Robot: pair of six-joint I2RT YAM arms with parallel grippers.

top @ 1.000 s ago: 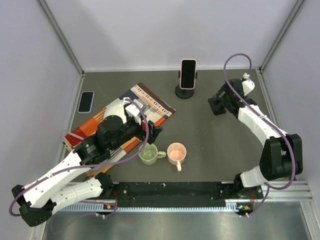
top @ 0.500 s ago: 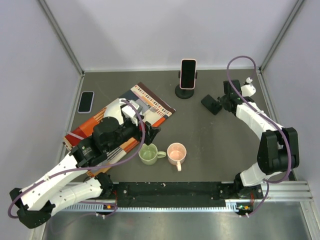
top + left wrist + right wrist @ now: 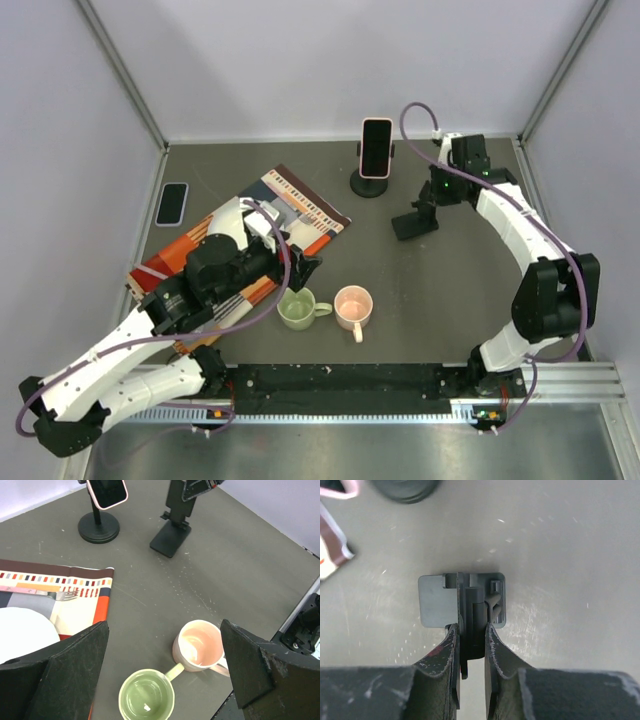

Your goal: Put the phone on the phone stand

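A dark phone [image 3: 172,203] in a pale case lies flat at the table's far left. My right gripper [image 3: 430,192] is shut on the upright of a black folding phone stand [image 3: 410,224], right of centre; its base rests on the table. In the right wrist view the fingers [image 3: 447,645] clamp the phone stand [image 3: 470,605] from both sides. The stand [image 3: 172,527] also shows in the left wrist view. My left gripper [image 3: 300,266] hangs open over the mugs, holding nothing.
A pink-cased phone [image 3: 376,146] stands on a round-based holder [image 3: 368,185] at the back. A green mug [image 3: 297,309] and a pink mug [image 3: 353,306] sit near the front. A magazine [image 3: 300,205] with a white plate [image 3: 22,635] lies under my left arm.
My right gripper has shut on the black stand and carried it left, toward the round-based holder. My left arm has barely shifted.
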